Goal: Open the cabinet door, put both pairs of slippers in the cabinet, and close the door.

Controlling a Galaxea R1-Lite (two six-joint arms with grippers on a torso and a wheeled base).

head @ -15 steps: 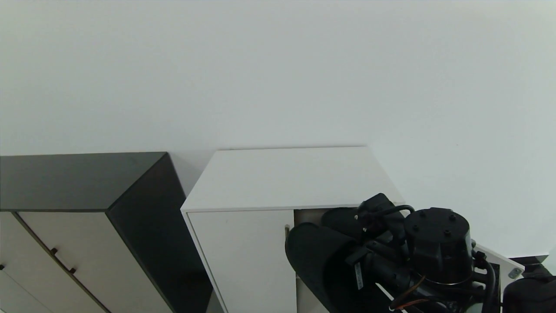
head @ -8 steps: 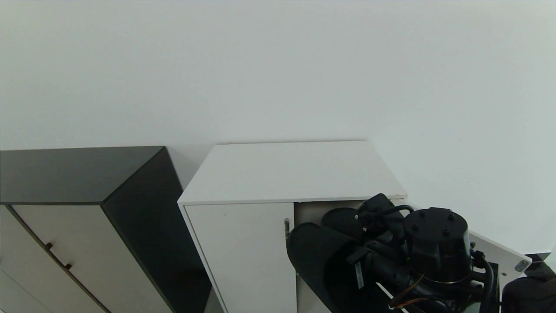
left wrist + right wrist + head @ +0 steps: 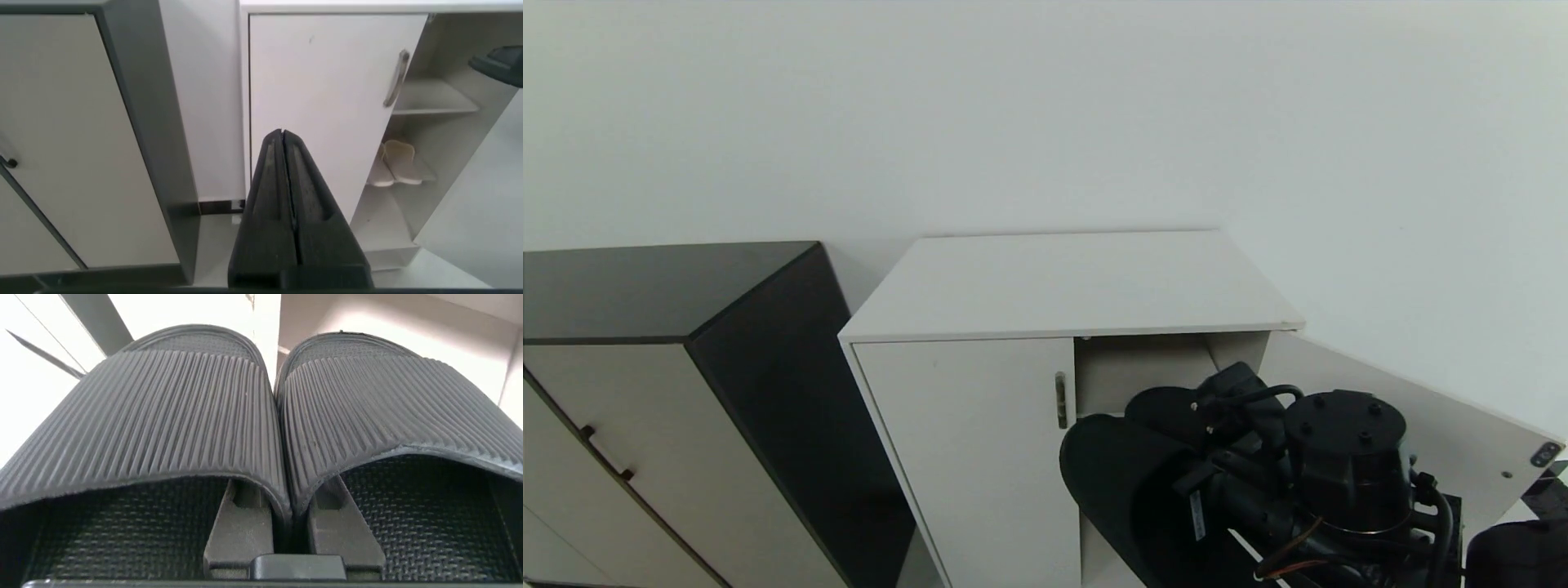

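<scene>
The white cabinet point(image 3: 1062, 286) stood at lower centre of the head frame, its right half open. Inside, beneath an upper shelf point(image 3: 431, 98), pale slippers point(image 3: 400, 162) lay side by side on what appeared to be a lower shelf point(image 3: 377, 214), above the floor point(image 3: 216, 245).

Plain white wall point(image 3: 1045, 114) behind; dark-topped drawer unit point(image 3: 670, 294) w/ beige fronts at left.

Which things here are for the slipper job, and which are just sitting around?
For the job:
white cabinet
its open door
black slippers, gripped by the right claw
pale slippers, already inside the cabinet

Just sitting around:
dark cabinet beside the white one
wall behind
</scene>
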